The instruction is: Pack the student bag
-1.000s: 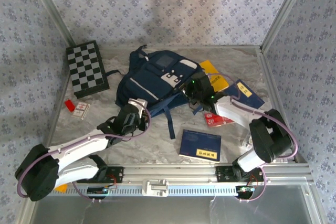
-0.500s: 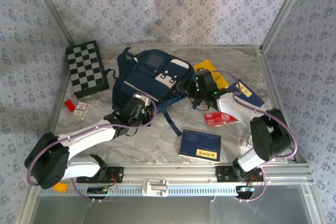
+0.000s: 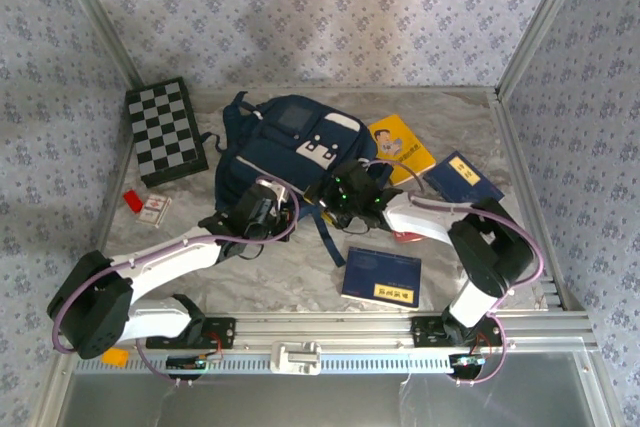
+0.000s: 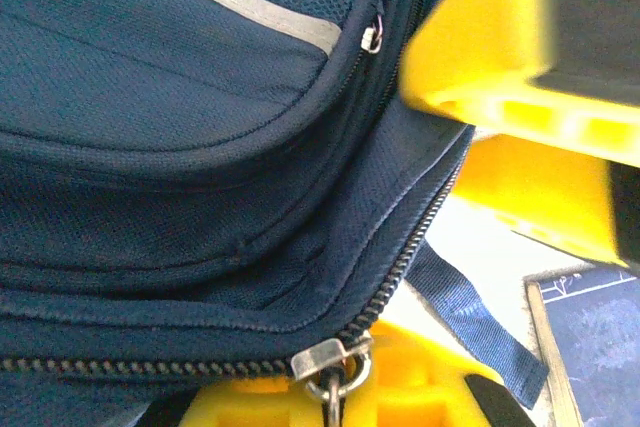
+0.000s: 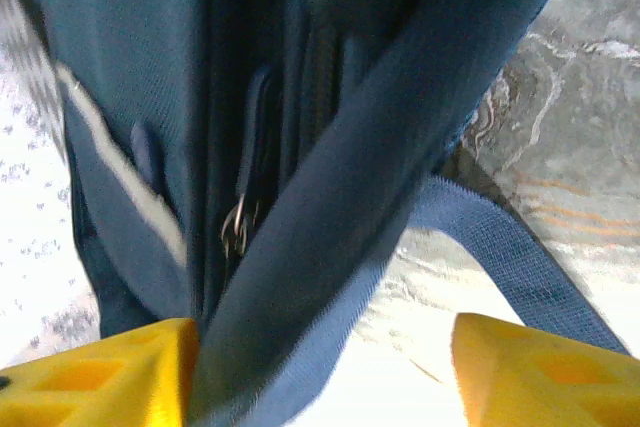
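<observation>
Left tool (image 4: 335,402) has its jaws together, and the zipper pull (image 4: 335,379) appears pinched between them, right at the low seam of the student bag (image 3: 290,147). That bag lies on the counter (image 3: 280,277) directly ahead of both tools, its white-patched pocket facing up. Right tool (image 5: 325,367) sits close beside the left one with its jaws apart, and a dark strap (image 5: 330,227) runs through the gap without being clamped.

I judge the main risk to be the bag itself. Nothing pins it down, so a tug on the pull may drag the whole soft pack along instead of running the slider. The pull is small and could slip free of the jaws. The loose strap between the right tool's fingers could snag or get caught when they close, lifting fabric instead of bracing the bag. With the tools this near each other, a sideways move could knock them together.

How far the zip is undone cannot be told. Beyond the right tool lie a yellow book (image 3: 400,147) and a dark blue book (image 3: 462,177), and another (image 3: 382,275) lies nearer the bases, none packed yet.
</observation>
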Robot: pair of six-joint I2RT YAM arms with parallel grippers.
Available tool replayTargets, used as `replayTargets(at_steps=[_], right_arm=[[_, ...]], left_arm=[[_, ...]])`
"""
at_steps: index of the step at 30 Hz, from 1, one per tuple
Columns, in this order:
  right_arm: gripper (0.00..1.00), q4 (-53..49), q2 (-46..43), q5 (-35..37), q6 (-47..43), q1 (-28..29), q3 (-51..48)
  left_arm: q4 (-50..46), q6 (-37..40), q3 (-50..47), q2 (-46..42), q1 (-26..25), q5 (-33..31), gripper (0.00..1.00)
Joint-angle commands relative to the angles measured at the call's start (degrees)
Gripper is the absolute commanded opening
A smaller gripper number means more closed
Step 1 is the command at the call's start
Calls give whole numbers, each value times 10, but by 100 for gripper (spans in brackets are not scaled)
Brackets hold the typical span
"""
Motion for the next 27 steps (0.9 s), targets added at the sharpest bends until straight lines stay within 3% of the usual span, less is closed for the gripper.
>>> replayTargets(at_steps=[1, 5, 8, 13, 17, 22, 24, 27], right_arm=[[55, 10, 24, 21, -7, 3, 43], [20, -19, 28, 20, -40, -6, 54], [0, -42, 14, 9, -82, -23, 53], [0, -150, -20, -12, -188, -75, 68], [0, -180, -29, -35, -236, -133, 79], [0, -258, 26, -43, -316, -167, 190], [7, -277, 44, -34, -329, -170, 219], [35, -296, 57, -37, -343, -173, 244]], left_arm=[[-4, 14, 27, -26, -8, 20, 0], [-48, 34, 41, -45, -10, 28, 0], [-85, 23, 34, -76, -10, 11, 0], [-182, -3, 21, -128, 7, -20, 0], [-224, -8, 7, -147, 28, -17, 0], [-185, 6, 8, -114, 37, 55, 0], [-154, -1, 19, -92, 36, 86, 0], [-115, -13, 44, -61, 20, 100, 0]])
